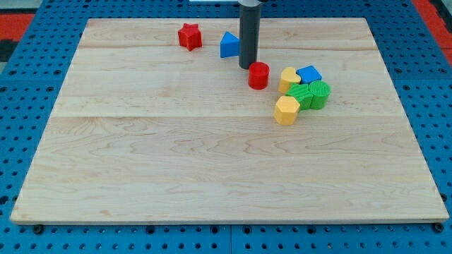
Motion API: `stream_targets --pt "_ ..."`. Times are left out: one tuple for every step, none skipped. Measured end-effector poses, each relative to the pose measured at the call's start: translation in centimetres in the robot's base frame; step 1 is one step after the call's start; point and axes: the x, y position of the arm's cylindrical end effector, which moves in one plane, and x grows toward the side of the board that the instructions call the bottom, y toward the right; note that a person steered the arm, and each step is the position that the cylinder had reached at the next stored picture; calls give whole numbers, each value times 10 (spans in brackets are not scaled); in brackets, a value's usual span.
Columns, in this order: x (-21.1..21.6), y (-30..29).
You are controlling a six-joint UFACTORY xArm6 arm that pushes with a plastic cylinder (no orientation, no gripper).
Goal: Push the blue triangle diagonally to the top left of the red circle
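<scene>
Eight little blocks sit on the wooden tabletop (pixel 212 162), all up in the view's top half. The blue triangle (pixel 229 45) is just beside the rod's left, and my tip (pixel 246 67) lands between it and the red circle (pixel 258 75), very close to both. A red star (pixel 189 36) sits further left. Right of the circle there's a tight cluster: yellow heart (pixel 288 77), blue cube (pixel 308 73), two green blocks (pixel 311 94), yellow hexagon (pixel 286 110). No gripper here, just the rod.
</scene>
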Motion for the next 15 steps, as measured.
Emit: stream_targets --pt "15 0" --pt "33 2" --pt "48 18" --pt "56 11" --pt "33 -15" --pt "-9 -6" --pt "-48 8" --pt "-75 -31" --pt "-92 -63" --pt "-77 -76" --pt "-59 -55" --pt "-36 -34" --pt "-24 -23" --pt "-19 -10" --pt "-19 10"
